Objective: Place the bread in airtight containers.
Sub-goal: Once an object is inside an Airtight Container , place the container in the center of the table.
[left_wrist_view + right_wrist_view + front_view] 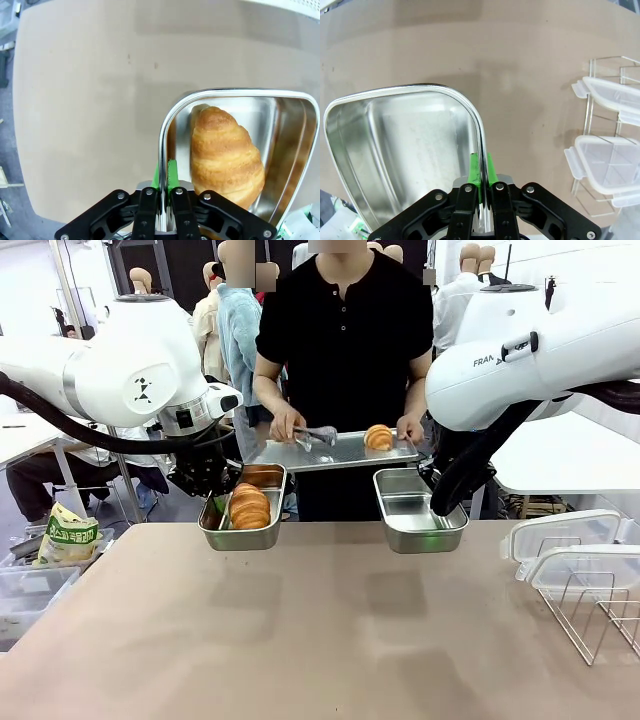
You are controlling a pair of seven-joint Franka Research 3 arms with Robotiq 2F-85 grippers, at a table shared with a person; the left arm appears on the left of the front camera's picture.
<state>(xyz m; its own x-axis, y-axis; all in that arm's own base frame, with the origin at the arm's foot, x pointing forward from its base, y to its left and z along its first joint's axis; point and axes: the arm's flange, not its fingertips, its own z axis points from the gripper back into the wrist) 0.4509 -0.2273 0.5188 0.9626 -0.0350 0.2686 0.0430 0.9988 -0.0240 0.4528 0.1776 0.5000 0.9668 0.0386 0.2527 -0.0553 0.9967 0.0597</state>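
My left hand (162, 176) is clamped on the rim of the left tub (240, 538), held above the worktop (320, 640) near its far edge, left of centre. One croissant (249, 508) lies inside that tub. My right hand (481, 170) grips the rim of the right tub (425, 540), its steel floor in plain view, near the far edge, right of centre. Beyond the far edge a person (345, 330) holds a tray (300, 455) carrying the second croissant (378, 437) and tongs (316, 433). Two lids (575, 550) rest on a wire rack (600, 615) by the right edge.
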